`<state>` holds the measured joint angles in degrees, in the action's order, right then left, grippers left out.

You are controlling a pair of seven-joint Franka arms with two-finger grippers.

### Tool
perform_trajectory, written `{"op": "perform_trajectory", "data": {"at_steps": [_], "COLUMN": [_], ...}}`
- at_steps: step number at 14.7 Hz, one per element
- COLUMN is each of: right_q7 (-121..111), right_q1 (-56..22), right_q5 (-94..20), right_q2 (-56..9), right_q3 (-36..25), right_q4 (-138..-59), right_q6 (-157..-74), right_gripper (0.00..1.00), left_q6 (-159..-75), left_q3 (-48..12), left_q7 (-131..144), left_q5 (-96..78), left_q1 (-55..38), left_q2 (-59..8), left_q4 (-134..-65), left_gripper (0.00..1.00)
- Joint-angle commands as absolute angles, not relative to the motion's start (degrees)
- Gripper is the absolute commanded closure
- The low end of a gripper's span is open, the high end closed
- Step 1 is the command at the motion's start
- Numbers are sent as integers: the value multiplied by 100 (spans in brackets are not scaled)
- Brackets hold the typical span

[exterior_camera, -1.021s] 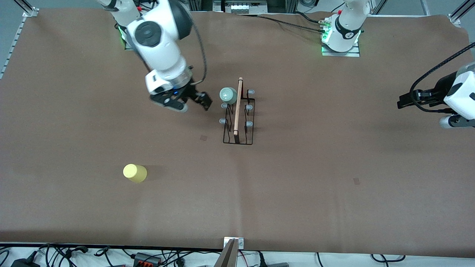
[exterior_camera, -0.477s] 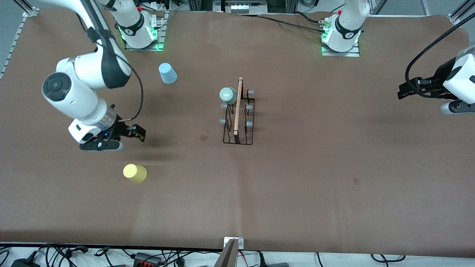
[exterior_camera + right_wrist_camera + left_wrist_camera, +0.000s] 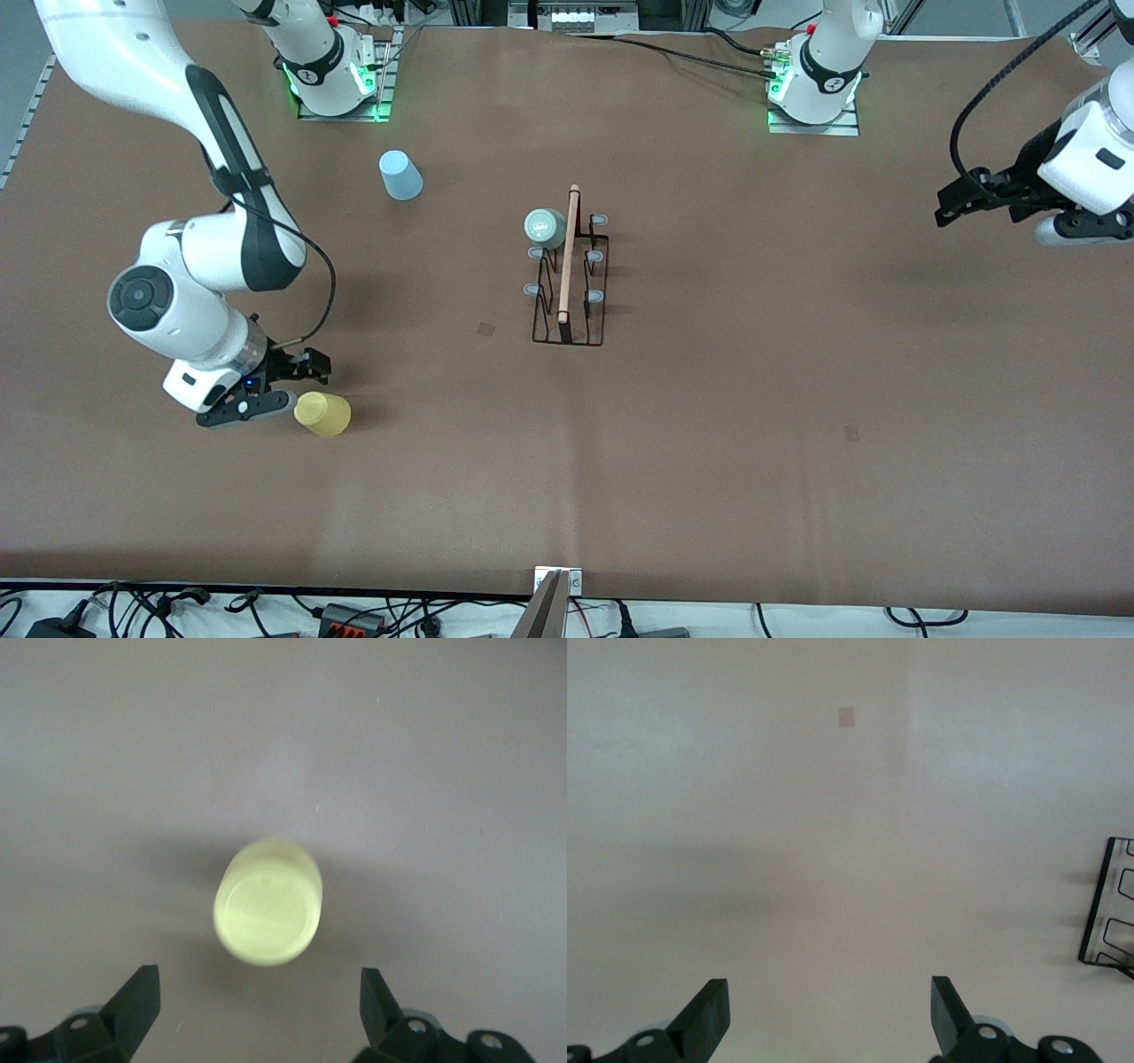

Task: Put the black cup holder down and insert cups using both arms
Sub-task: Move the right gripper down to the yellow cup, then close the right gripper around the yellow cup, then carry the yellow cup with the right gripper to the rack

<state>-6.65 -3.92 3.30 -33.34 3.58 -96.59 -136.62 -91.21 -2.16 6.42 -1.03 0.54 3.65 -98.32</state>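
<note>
The black cup holder (image 3: 570, 297) stands mid-table, its wooden rod handle (image 3: 568, 252) on top. The pale green cup (image 3: 545, 228) sits on one of its pegs, on the side toward the right arm's end. The yellow cup (image 3: 322, 414) stands bottom up on the table near the right arm's end. My right gripper (image 3: 285, 388) is open, low beside the cup and not touching it. In the right wrist view the cup (image 3: 268, 911) lies just ahead of the open right gripper (image 3: 257, 1003). The light blue cup (image 3: 401, 175) stands near the right arm's base. My left gripper (image 3: 957, 202) is open and empty at the left arm's end.
The brown table cover (image 3: 753, 399) is bare between the holder and the left arm. The left wrist view shows its open gripper (image 3: 829, 1014) over bare cover, with a corner of the holder (image 3: 1109, 908) at the edge. Cables lie along the table's front edge (image 3: 354, 611).
My right arm swung from beside the holder to the yellow cup and came down next to it. The light blue cup came into view. My left gripper drifted a little toward the bases.
</note>
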Motion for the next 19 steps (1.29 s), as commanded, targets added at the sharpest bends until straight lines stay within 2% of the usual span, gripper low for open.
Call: {"op": "perform_trajectory", "data": {"at_steps": [1,4,10,11,12,13,14,17,19], "right_q7": [-730,-668,-694,-703,-729,-738,-756,-739,-364], "right_q1": [-492,-492,-492,-492,-492,-492,-492,-588,-904], "right_q5": [369,334,334,334,334,334,343,361,343], "right_q2": [-3717,-3858,-3955,-3981,-3981,-3981,-3981,-3763,-3342], "right_q3": [281,281,272,272,272,272,272,281,272], "right_q4": [-9457,-9439,-9439,-9439,-9439,-9439,-9439,-9439,-9457], "right_q6": [-13922,-14272,-14431,-14432,-14432,-14432,-14432,-14370,-13847], "right_gripper": [0,0,0,16,40,58,70,77,79], "left_q6": [-9246,-9255,-9097,-9097,-9097,-9088,-9079,-9079,-9053], "left_q3": [-149,-149,-167,-167,-167,-167,-167,-167,-158], "left_q7": [527,527,518,519,519,519,519,519,510], "left_q5": [-193,-193,-185,-185,-185,-185,-185,-185,-185], "left_q1": [-9,0,26,26,26,26,26,26,44], "left_q2": [492,475,475,475,466,466,466,466,466], "left_q4": [-10011,-10002,-9932,-9932,-9932,-9932,-9932,-9932,-9932], "left_gripper": [0,0,0,0,0,0,0,0,0]}}
